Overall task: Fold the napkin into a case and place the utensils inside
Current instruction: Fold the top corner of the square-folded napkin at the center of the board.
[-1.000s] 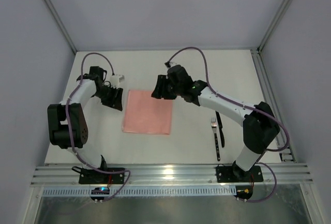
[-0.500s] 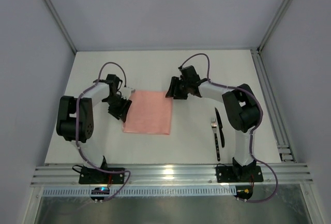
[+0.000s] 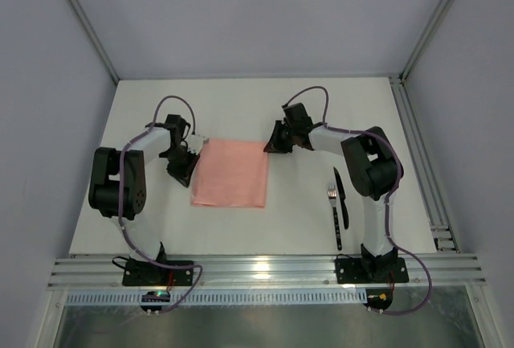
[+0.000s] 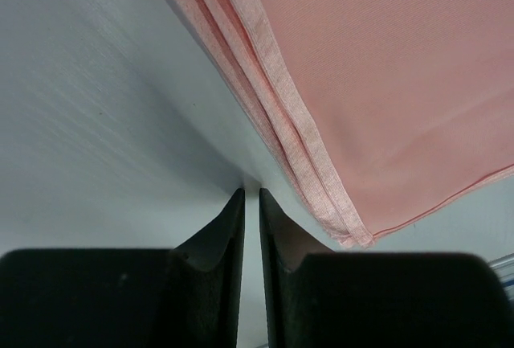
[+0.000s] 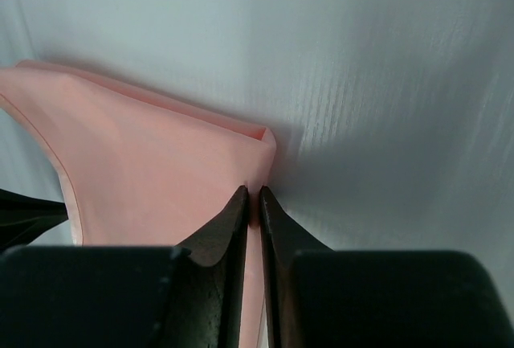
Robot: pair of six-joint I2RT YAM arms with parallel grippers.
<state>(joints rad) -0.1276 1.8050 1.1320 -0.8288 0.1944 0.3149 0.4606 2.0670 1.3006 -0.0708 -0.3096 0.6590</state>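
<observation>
Between both jaws lies the napkin [image 3: 230, 174], far-right corner pinched.

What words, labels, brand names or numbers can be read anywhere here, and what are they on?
None can be read.
The napkin, fork, knife and table carry no print.
The small boards at the near rail are too small to show any lettering.
</observation>
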